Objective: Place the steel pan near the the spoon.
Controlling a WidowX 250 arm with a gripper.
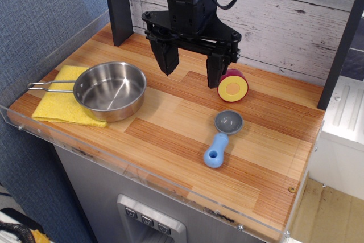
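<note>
Wooden desk [170,140] seen from above. Nearest, right of centre: spoon [222,139], blue handle toward the lower edge, grey bowl pointing up-frame. Left of centre: steel pan [111,90], upright, resting partly on a yellow cloth [60,106], its wire handle reaching toward the left edge; bare wood lies between pan and spoon, which sit well apart. Farther back, right of centre: halved fruit [233,86], yellow cut face showing, just above the spoon. Top centre: tool [190,66], fingers spread wide, holding nothing, its frame-right finger just beside the fruit.
</note>
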